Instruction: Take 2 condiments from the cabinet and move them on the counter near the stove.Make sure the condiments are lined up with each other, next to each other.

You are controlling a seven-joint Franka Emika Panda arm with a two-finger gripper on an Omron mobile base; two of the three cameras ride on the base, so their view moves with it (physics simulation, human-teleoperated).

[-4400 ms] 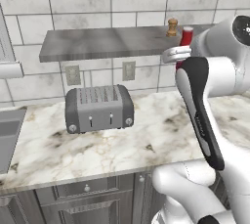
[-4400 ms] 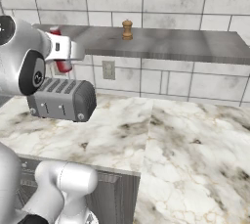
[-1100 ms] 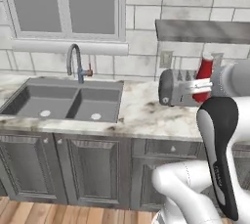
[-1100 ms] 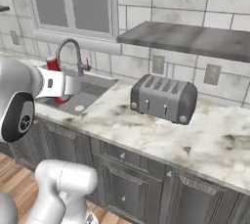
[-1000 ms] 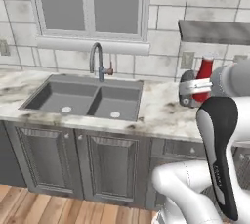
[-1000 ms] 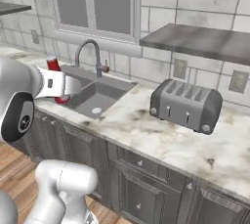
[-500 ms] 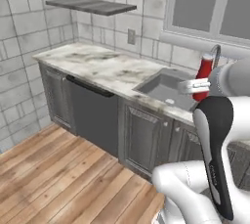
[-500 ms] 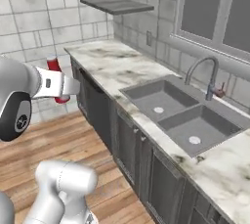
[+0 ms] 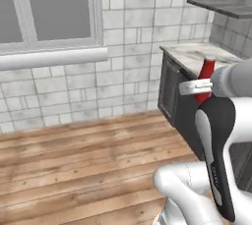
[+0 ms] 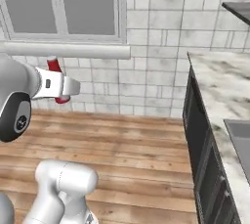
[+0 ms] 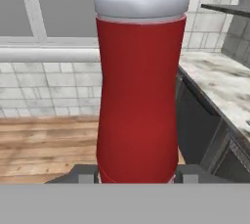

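Carrying past the white-beige marble bench (image 9: 197, 52) on the right, over the wooden plank floor (image 9: 88, 155), the pincer (image 9: 199, 87) is clamped around the slim red squeeze bottle (image 11: 138, 100), held upright in the air. Doing this well probably means keeping the bottle level and the grip steady until the stove-side bench is near. No label or writing is readable on it.

Floor (image 9: 88, 160): light brown wooden planks, running up to the tiled wall.

Counter (image 10: 219, 78): white-beige marble top with brown-grey veins, set on dark grey cupboards against the tiled wall; the stretch in view lies bare. A dark sink basin (image 10: 239, 132) is sunk into its near end.

Wall shelf (image 9: 224, 7): flat grey stone-look slab, fixed above the counter.
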